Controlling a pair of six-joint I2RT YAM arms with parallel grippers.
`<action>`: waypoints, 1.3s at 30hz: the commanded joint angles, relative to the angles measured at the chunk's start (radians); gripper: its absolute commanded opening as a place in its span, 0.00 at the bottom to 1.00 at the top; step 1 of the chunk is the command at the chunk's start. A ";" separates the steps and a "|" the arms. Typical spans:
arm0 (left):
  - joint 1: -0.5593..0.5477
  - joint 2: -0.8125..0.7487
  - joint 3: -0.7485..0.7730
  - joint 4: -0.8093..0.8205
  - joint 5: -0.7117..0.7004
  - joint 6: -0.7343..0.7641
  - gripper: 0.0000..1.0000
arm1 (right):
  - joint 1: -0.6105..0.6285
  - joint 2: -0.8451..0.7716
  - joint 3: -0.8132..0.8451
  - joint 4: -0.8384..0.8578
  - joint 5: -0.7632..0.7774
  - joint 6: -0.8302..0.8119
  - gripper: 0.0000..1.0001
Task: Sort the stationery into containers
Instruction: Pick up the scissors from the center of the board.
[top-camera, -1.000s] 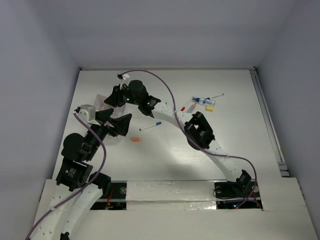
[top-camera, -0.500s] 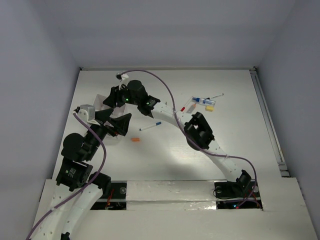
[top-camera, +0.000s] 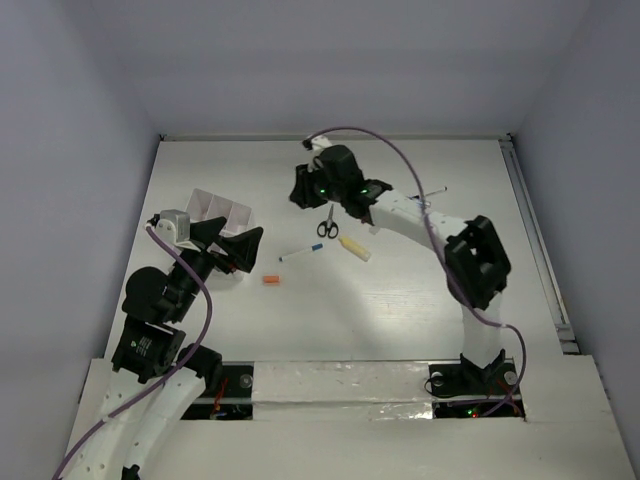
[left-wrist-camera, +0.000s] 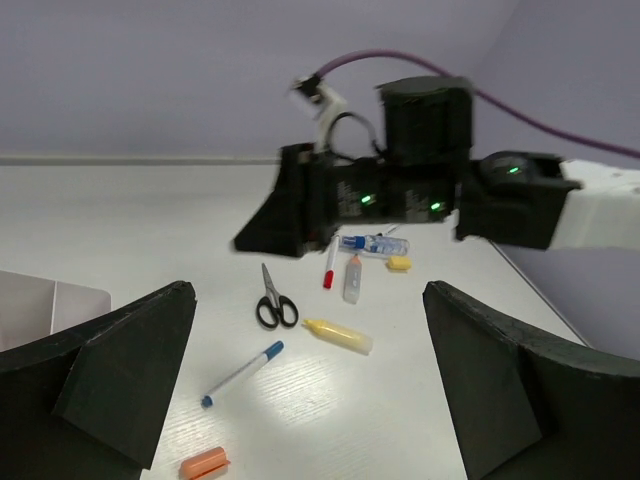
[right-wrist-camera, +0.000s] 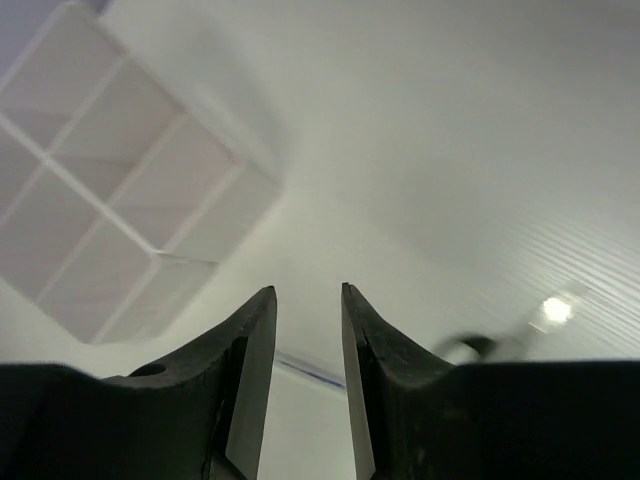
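The white compartment box (top-camera: 222, 214) sits at the left; it also shows in the right wrist view (right-wrist-camera: 120, 190). Black-handled scissors (top-camera: 328, 227), a cream tube (top-camera: 353, 248), a blue-capped pen (top-camera: 300, 252) and an orange bit (top-camera: 270, 279) lie mid-table. In the left wrist view I see the scissors (left-wrist-camera: 272, 302), the tube (left-wrist-camera: 340, 335), the pen (left-wrist-camera: 242, 372), the orange bit (left-wrist-camera: 205, 464) and a red-capped pen (left-wrist-camera: 330, 268). My left gripper (top-camera: 235, 242) is wide open and empty beside the box. My right gripper (top-camera: 298, 188) hovers just left of the scissors, jaws slightly apart and empty (right-wrist-camera: 306, 292).
More small items lie behind the right arm: a yellow bit (left-wrist-camera: 399, 264), a white tube with an orange tip (left-wrist-camera: 352, 278) and a thin pen (top-camera: 435, 190). A rail (top-camera: 535, 240) runs along the table's right edge. Walls close in on three sides.
My right arm has swung right, from over the white box to above the scissors. The box, scissors and cream tube are now uncovered. The left arm has not moved.
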 joint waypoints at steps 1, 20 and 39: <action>0.005 -0.003 0.003 0.054 0.017 0.001 0.99 | -0.072 -0.137 -0.116 -0.166 0.146 -0.083 0.37; 0.024 0.011 0.003 0.054 0.024 -0.004 0.99 | -0.055 0.088 0.129 -0.520 -0.027 -0.407 0.31; 0.024 0.006 0.003 0.054 0.026 -0.004 0.99 | -0.046 0.249 0.271 -0.600 0.031 -0.379 0.34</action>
